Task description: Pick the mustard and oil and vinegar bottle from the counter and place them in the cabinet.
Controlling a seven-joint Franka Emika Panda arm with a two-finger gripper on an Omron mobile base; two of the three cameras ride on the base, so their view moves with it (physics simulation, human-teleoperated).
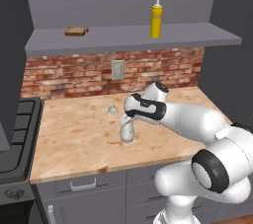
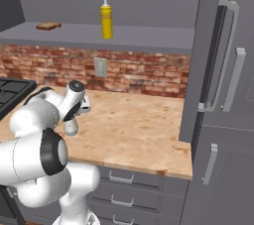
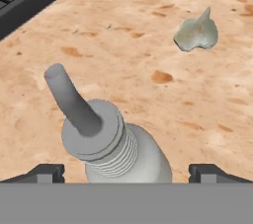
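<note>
The yellow mustard (image 1: 156, 20) (image 2: 106, 21) stands upright on the grey cabinet shelf (image 1: 123, 35) (image 2: 149, 33). On the wood-grain counter (image 1: 79, 139) (image 2: 139, 125) (image 3: 148, 20) stands the pale pear-shaped oil and vinegar bottle (image 1: 127, 133) (image 2: 71, 128) (image 3: 113, 149). My gripper (image 1: 126, 119) (image 2: 74, 116) (image 3: 126, 172) hangs right over the bottle and is open. In the hand view its two dark fingertips sit wide apart on either side of the bottle's body, and the nozzle leans toward the upper left.
A bread slice (image 1: 76, 31) (image 2: 48, 26) lies at the shelf's left end. A small pale garlic bulb (image 1: 111, 109) (image 3: 196, 33) sits just behind the bottle. The black stove (image 1: 15, 134) (image 2: 10, 90) borders the counter on the left, and tall grey doors with handles (image 2: 223, 70) stand at the right.
</note>
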